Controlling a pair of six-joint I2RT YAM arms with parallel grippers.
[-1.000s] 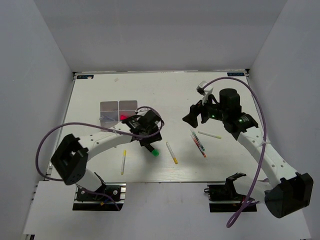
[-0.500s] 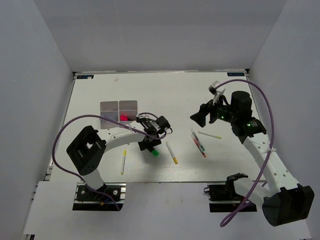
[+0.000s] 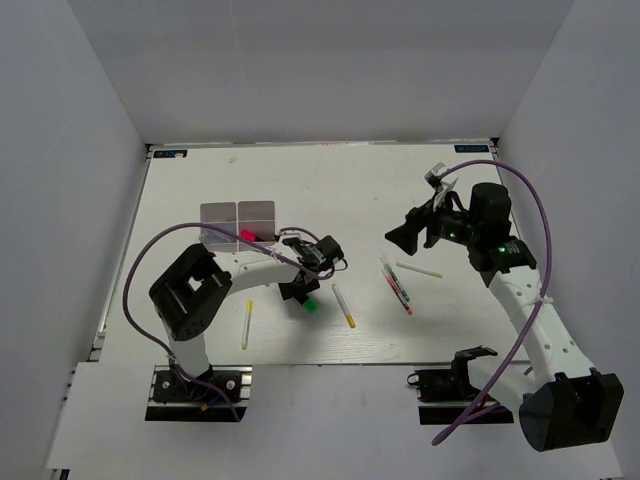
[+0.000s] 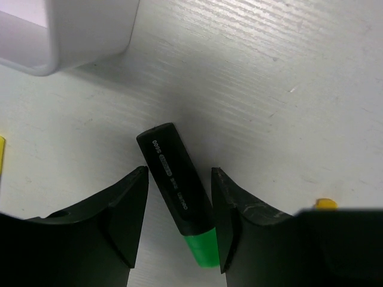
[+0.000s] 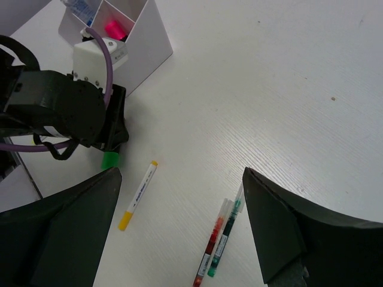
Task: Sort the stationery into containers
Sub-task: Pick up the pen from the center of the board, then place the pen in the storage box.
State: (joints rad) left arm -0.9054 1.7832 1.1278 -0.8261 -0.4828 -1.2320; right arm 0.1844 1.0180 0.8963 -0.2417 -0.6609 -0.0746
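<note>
Containers: two adjoining square white-walled boxes (image 5: 148, 45), upper left of centre in the top view, on the white table (image 3: 300, 180).
Left box (image 3: 218, 213): a white-blue marker (image 5: 79, 9) stands in it.
Right box (image 3: 262, 212): a black highlighter with a pink end (image 5: 114, 28) sits at its lower left corner.
Right gripper (image 3: 402, 235): raised at the right of the top view, jaws spread wide, holding nothing.
Left gripper (image 4: 178, 179): low, just below and right of the boxes, jaws apart, straddling a black highlighter with a green end (image 4: 179, 197) that lies flat on the table outside the boxes. A gap shows beside the left finger.
Loose pens: white pen with a yellow cap (image 3: 343, 306) at lower centre. Red and green pens (image 3: 396, 285) lie side by side right of it.
Change: over the last second the left arm's elbow has swung from the left edge toward the centre, and the right gripper has drawn toward the right. Box contents and pens are unchanged.
</note>
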